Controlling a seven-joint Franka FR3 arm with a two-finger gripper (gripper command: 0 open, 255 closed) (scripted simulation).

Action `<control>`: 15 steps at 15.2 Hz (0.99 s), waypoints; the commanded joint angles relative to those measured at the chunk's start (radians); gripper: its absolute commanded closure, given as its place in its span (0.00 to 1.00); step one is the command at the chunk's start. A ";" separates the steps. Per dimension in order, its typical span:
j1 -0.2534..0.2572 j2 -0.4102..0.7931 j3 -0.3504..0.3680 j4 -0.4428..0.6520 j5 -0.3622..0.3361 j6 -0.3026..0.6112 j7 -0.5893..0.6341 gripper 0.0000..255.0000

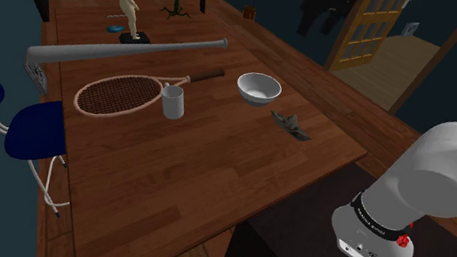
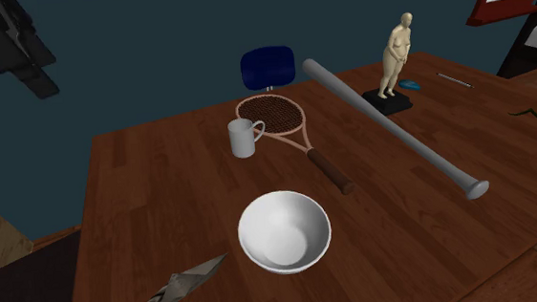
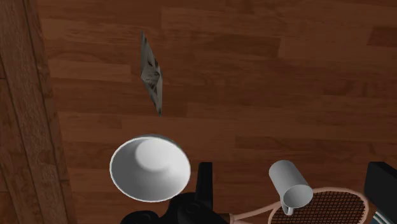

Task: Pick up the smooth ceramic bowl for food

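A smooth white bowl (image 1: 259,87) (image 2: 284,231) stands upright on the wooden table (image 1: 194,173), near the edge on the shoulder view's right. In the wrist view my gripper (image 3: 293,168) hangs high above the table, open, with its black fingers (image 3: 204,181) wide apart and nothing held. The bowl (image 3: 150,168) lies just outside one finger, not between the two. Far below, a white mug (image 3: 289,184) shows in the gap between the fingers.
A white mug (image 1: 173,102) (image 2: 244,137) stands by a racket (image 1: 123,94) (image 2: 279,121). A grey baseball bat (image 1: 129,50) (image 2: 389,123) and a figurine (image 1: 127,8) (image 2: 397,56) lie farther back. Folded grey paper (image 1: 291,124) (image 2: 179,287) (image 3: 151,73) lies near the bowl. A blue chair (image 1: 30,126) stands beside the table.
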 commanded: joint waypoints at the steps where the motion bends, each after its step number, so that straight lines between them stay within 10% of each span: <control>1: 0.000 0.000 0.000 0.000 0.000 0.000 0.000 0.00; 15: -0.026 0.357 -0.247 -0.003 0.036 0.286 -0.299 0.00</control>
